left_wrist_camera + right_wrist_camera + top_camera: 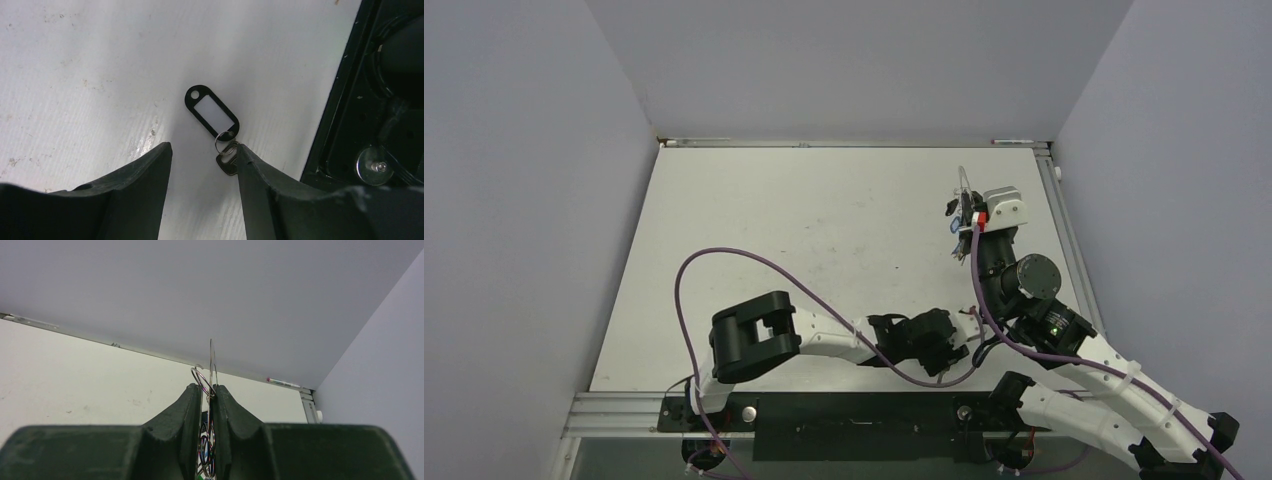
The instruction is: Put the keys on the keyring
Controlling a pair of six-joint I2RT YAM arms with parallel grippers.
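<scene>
A key with a black tag (212,114), white label in the middle, lies flat on the white table near its front edge. A small split ring (223,142) joins the tag to the silver key head (226,164). My left gripper (203,145) hangs over it, open; the key head lies against the inner side of the right finger (250,170), which hides part of it. Further back on the right, my right gripper (207,387) is shut on the keyring (212,357), held upright above the table. Several keys (954,220) with small rings hang from it.
The black base rail (350,100) with a bolt (374,165) runs just right of the tagged key. A purple cable (724,255) loops over the table's left half. A pen (282,383) lies along the back wall. Grey walls close in three sides.
</scene>
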